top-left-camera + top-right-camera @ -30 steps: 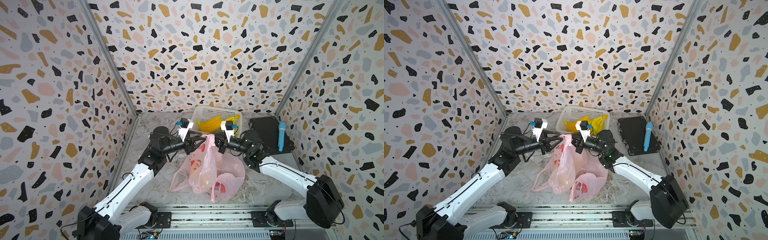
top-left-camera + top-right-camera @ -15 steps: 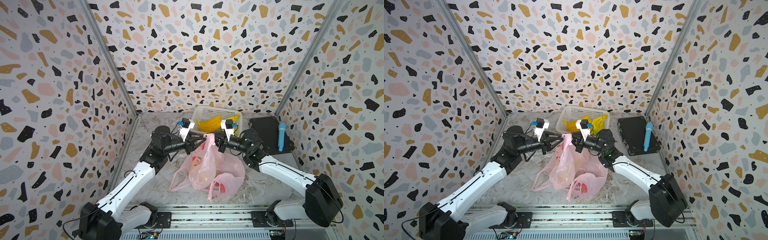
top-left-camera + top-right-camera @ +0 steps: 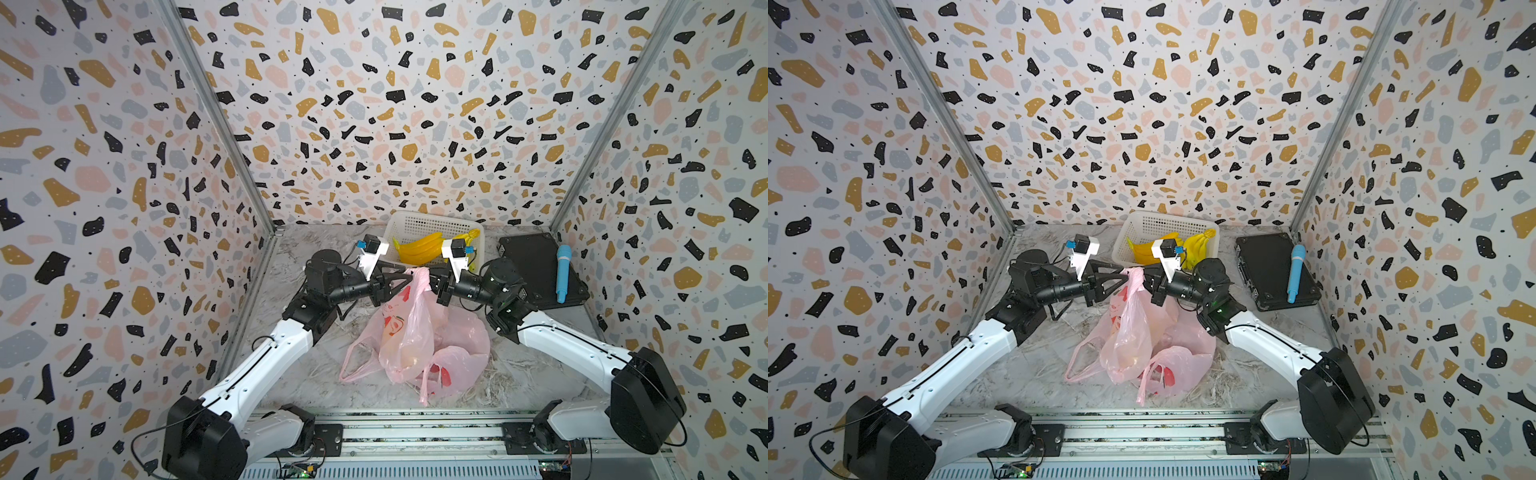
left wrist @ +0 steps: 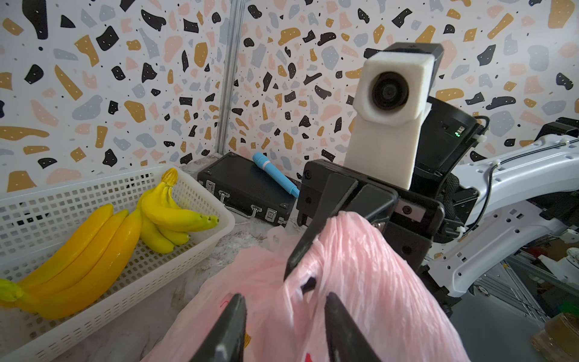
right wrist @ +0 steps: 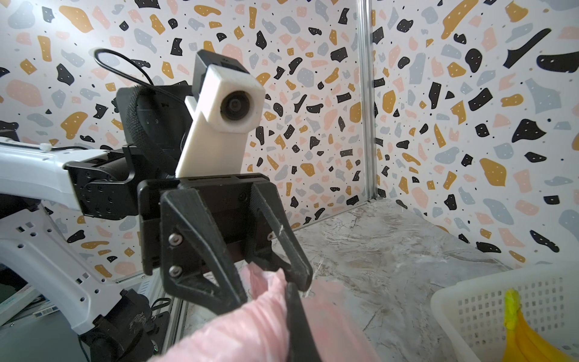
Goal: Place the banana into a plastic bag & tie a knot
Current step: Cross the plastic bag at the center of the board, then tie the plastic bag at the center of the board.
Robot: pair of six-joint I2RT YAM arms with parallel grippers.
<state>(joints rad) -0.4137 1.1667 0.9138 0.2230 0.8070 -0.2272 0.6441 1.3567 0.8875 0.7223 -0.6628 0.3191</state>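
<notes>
Right gripper (image 3: 430,277) clamped on the neck of the translucent pink plastic bag (image 3: 409,332) hanging beneath it, left gripper (image 5: 272,286) half-open astride that neck, yellow bananas (image 3: 417,249) in white mesh basket (image 3: 419,220) just behind.

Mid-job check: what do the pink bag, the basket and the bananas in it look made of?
Pink bag: thin plastic film, semi-transparent and glossy; it crinkles and bunches into pleats. Basket: rigid white plastic, dull finish, moulded with a grid of holes. Bananas: likely plastic or foam fakes, given the even yellow sheen; real fruit cannot be excluded.
</notes>
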